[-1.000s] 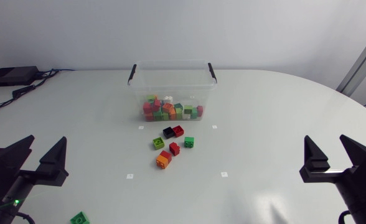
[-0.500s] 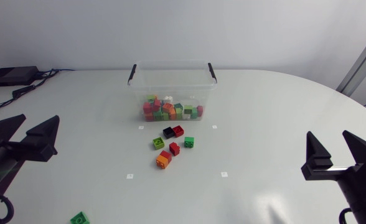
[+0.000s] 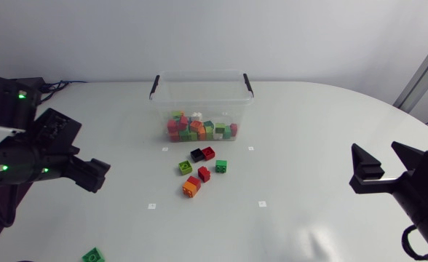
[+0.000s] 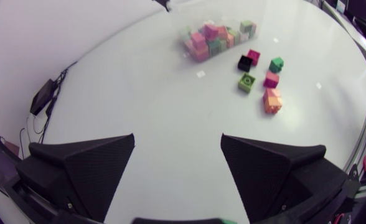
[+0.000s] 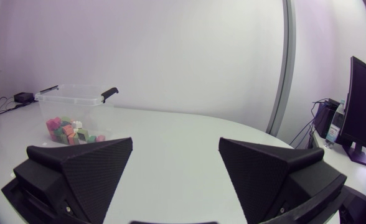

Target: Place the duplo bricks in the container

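Left gripper [image 4: 177,137] spread, empty; right gripper [image 5: 175,142] likewise. Risk: wide fingers landing on clustered coloured plastic duplo bricks [image 3: 203,167] could scatter neighbours.

My left arm [image 3: 36,149] matte black, boxy, green status lights [image 3: 19,94] lit; my right gripper [image 3: 376,149] black, broad textured wedge fingers

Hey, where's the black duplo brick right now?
In the head view, the black brick lies near the middle, right beside a red brick, just in front of the clear container.
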Motion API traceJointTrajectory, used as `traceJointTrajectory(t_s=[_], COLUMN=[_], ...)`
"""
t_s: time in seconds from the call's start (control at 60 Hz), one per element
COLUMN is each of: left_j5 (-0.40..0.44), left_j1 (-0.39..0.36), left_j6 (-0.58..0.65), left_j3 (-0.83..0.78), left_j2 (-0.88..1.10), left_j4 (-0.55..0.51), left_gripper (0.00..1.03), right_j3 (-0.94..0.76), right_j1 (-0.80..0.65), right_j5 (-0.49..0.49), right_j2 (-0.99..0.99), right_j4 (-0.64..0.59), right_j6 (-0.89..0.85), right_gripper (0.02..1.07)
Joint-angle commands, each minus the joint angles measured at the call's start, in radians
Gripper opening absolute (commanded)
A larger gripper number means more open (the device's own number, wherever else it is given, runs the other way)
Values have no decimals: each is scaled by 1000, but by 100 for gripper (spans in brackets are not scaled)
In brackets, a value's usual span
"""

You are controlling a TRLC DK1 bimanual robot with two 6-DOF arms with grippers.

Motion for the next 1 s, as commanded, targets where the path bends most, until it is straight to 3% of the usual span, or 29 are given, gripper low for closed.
traceJointTrajectory(t_s=[0.0,0.2,0.467,0.817,0.983], left_j5=[10,25,42,40,40], left_j1=[-13,-22,-74,-102,-100], left_j6=[60,150,183,178,161], left_j3=[42,67,50,-65,-83], left_j2=[75,210,295,395,436], left_j4=[-60,-209,-402,-398,-370], left_gripper=[96,97,96,90,75], right_j3=[42,89,192,368,422], right_j1=[17,72,115,181,224], right_j5=[4,10,10,-22,-22], right_j2=[41,132,348,600,652], right_j4=[5,-27,-98,-297,-339], right_j6=[11,11,11,-36,-50], right_gripper=[102,102,102,102,102])
